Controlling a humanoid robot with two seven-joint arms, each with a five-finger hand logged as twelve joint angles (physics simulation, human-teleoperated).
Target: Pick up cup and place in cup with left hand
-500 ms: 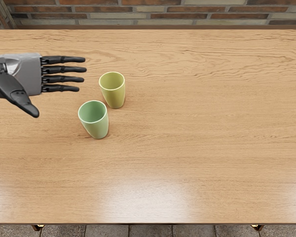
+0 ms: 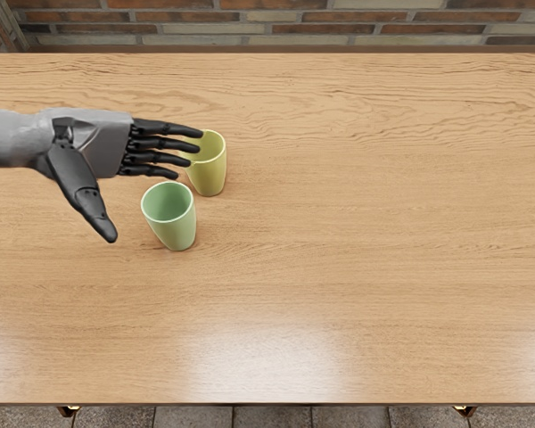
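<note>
While the left hand (image 2: 105, 143) is open and empty, the green cup (image 2: 172, 223) stands ahead of the gap between its thumb (image 2: 89, 203) and fingers (image 2: 165, 144), which partly hide the yellow cup (image 2: 210, 174), contact unclear.

Your left hand (image 2: 107, 144) was above the wooden table (image 2: 357, 241), its fingers outstretched and thumb splayed. From your view, its fingertips overlapped the rim of the upright yellow cup (image 2: 211, 171); contact was unclear. Your green cup (image 2: 180, 230) stood upright, nearer the picture's bottom-left.
</note>
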